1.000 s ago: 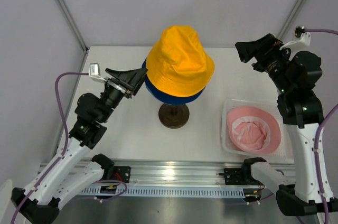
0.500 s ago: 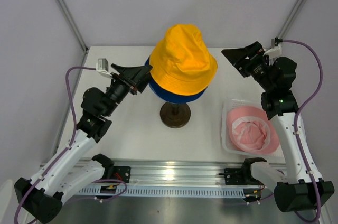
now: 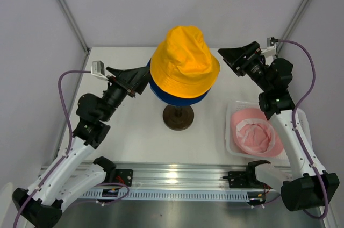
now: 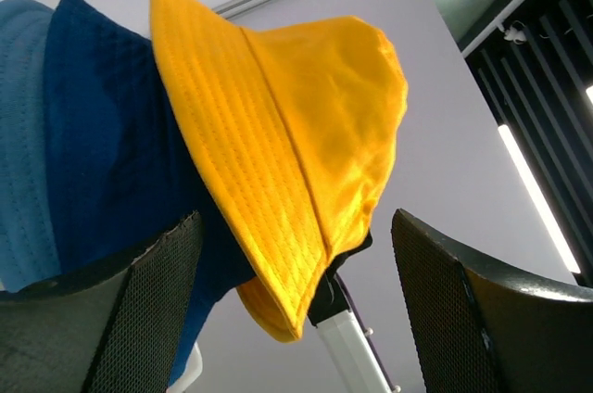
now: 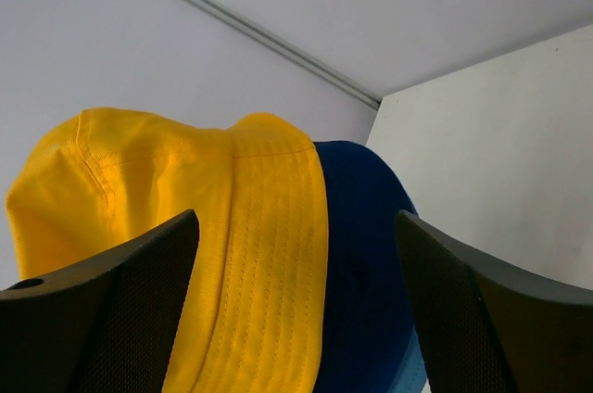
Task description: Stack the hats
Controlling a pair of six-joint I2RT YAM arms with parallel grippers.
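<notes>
The yellow hat [image 3: 184, 60] sits on top of the dark navy hat [image 3: 177, 97] on the stand, whose dark round base [image 3: 177, 118] rests on the table. The light blue hat shows under the navy one in the left wrist view [image 4: 20, 143] and the right wrist view [image 5: 412, 382]. The pink hat [image 3: 257, 132] lies upside down in the white basket [image 3: 230, 108] at right. My left gripper [image 3: 144, 77] is open beside the yellow brim's left side, holding nothing. My right gripper [image 3: 228, 56] is open just right of the yellow hat, empty.
The mannequin head is hidden under the hats. Grey walls with metal posts close the table at the back and sides. A metal rail [image 3: 177, 177] runs along the near edge.
My right gripper has swung left, away from the right wall toward the yellow hat. My left gripper stayed by the brim with small shifts. The yellow hat shifted slightly on the stack.
</notes>
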